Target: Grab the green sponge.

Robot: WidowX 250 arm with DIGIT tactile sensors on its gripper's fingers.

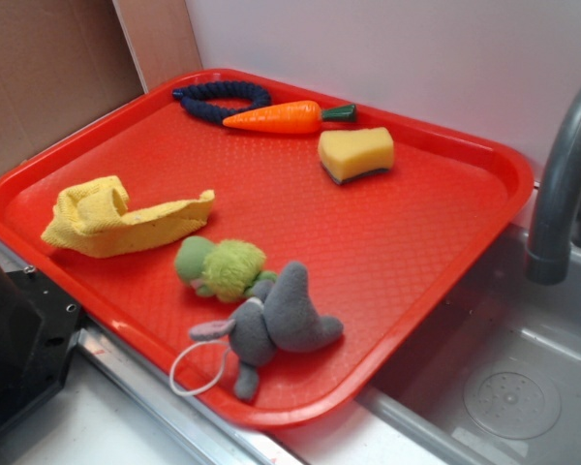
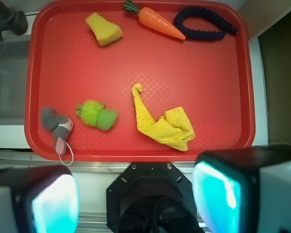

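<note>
White wall stands behind a big red tray [image 1: 445,281] that sits on a desk beside a grey sink [image 1: 508,387] with a dark tap [image 1: 562,184]. Seen from the wrist, the jaws [image 2: 136,199] hang back at the near edge of the tray, spread wide with nothing between them, so they look ready to reach out. Going left to right from the jaws: far off to the left lies a grey mouse toy [image 2: 56,127] with a thin loop tail. Next to it, closer to the middle, is a fuzzy light-green plush toy [image 2: 97,115]. Way up ahead and a bit left of the jaws sits the green sponge [image 2: 103,29], a yellow foam block; the side view shows its thin dark layer underneath [image 1: 355,155]. It lies flat with clear tray on every side, so I think it should be easy to pinch. Just ahead and a bit right is a crumpled yellow cloth [image 2: 165,125]. Far ahead lies an orange carrot [image 2: 160,23], and right of that a dark blue rope ring [image 2: 206,25]. I think the jaws must go forward and left.
</note>
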